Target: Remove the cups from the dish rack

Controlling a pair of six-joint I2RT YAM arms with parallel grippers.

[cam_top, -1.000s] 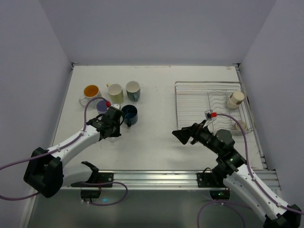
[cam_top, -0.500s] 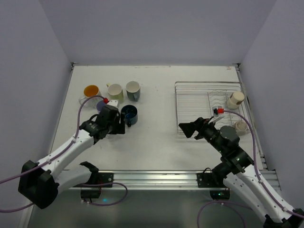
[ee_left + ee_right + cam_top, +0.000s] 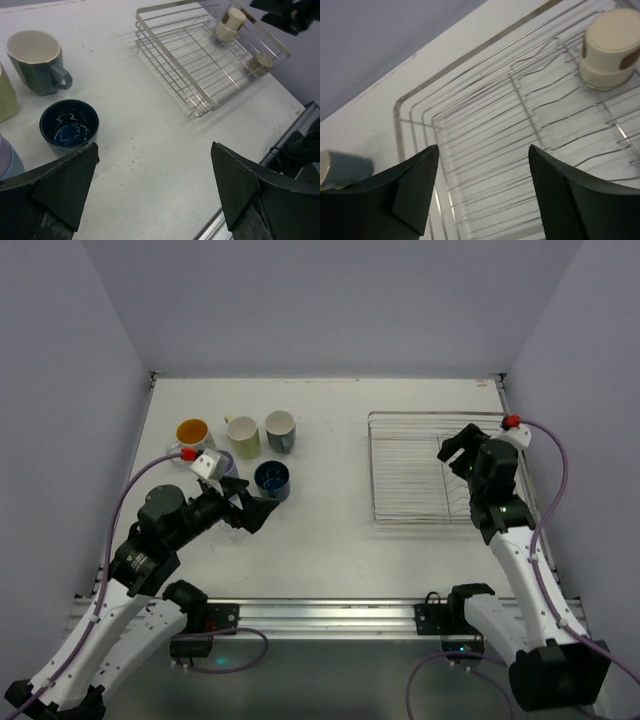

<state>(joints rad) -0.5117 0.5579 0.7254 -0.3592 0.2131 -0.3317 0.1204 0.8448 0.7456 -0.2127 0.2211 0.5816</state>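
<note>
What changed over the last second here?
The left gripper opened, apparently releasing a clear cup, and drew back. The right gripper swung from mid-table to over the dish rack, near the cream cup, its jaws narrowing. All cups and the rack stayed put.

White table [image 3: 330, 410]: cups [image 3: 243, 436], dish rack [image 3: 405, 475]

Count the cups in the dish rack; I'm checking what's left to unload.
2, both along the dish rack's right side: a cream cup toward the far end, a speckled cup nearer.
</note>
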